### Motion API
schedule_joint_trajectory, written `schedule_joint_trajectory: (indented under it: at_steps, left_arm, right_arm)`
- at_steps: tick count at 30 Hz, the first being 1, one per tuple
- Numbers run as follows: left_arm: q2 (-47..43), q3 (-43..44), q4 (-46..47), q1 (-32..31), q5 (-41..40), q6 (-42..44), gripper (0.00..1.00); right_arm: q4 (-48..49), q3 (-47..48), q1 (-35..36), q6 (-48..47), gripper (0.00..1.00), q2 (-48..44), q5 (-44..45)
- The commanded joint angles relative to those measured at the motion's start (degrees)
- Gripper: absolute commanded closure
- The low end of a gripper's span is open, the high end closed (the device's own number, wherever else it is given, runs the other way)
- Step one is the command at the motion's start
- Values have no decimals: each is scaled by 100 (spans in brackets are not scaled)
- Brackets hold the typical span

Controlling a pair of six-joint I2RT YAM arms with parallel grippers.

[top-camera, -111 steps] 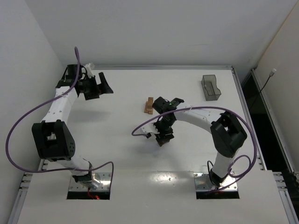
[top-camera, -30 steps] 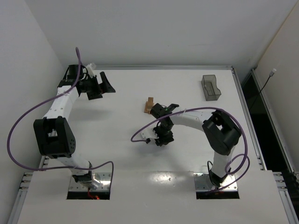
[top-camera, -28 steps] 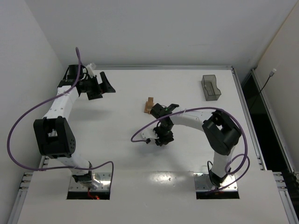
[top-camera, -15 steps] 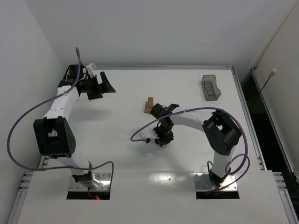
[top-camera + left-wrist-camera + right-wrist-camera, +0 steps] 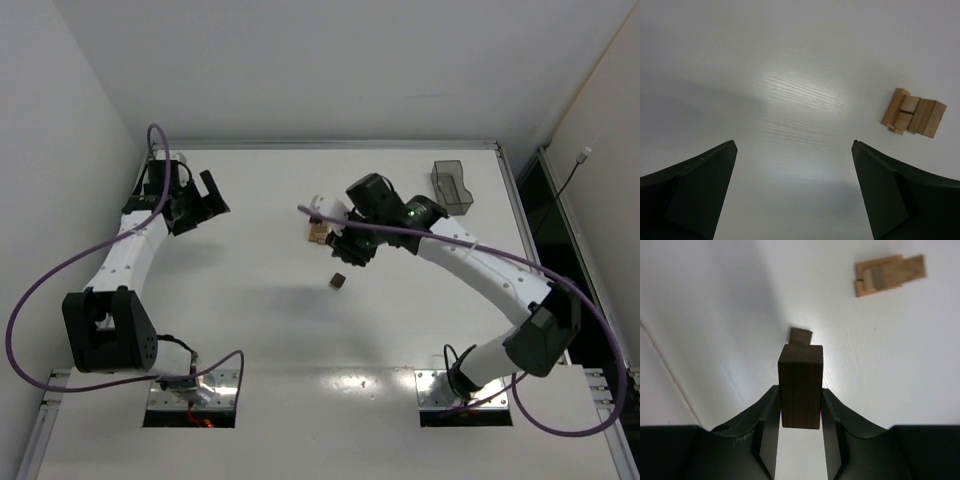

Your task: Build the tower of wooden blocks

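White bench [image 5: 250, 320]: my right gripper [image 5: 800, 392] clamps dark block [image 5: 800, 372], carry step; nxt centre it over wood block tower [image 5: 888, 274]. Left gripper [image 5: 793, 144] gapes, empty.

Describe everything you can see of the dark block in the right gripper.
The dark block is dark brown wood with fine lengthwise grain. It is a squared piece, longer than it is wide, with sharp edges. The right gripper clamps its lower half on two opposite sides, one of the black fingers pressing each face, so the block sticks straight out past the fingertips. It appears to hang clear of the white table, and nothing else touches it. A smaller dark cube lies just beyond its end.
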Motion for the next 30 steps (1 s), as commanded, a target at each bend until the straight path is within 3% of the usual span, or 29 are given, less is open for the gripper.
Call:
schedule_joint_trajectory:
  at_steps: [1, 4, 6, 15, 20, 30]
  left_arm:
    - [-115, -74, 211, 152, -523, -495, 0]
    - [-62, -127, 281, 302, -65, -495, 0]
    - [78, -40, 281, 302, -170, -495, 0]
    - [307, 93, 263, 302, -188, -425, 0]
    - [431, 155, 263, 302, -135, -425, 0]
    - [483, 155, 263, 302, -73, -425, 0]
  right_arm:
    - [189, 508, -347, 2193, 100, 330, 636]
    - [365, 685, -664, 3406, 100, 568, 811]
    - [365, 1079, -751, 4099, 100, 972, 890]
    - [-136, 3459, -1095, 6176, 100, 2492, 1207]
    - [-259, 3928, -849, 6344, 100, 2994, 1883]
    - [-207, 4139, -787, 6476, 100, 3557, 1734]
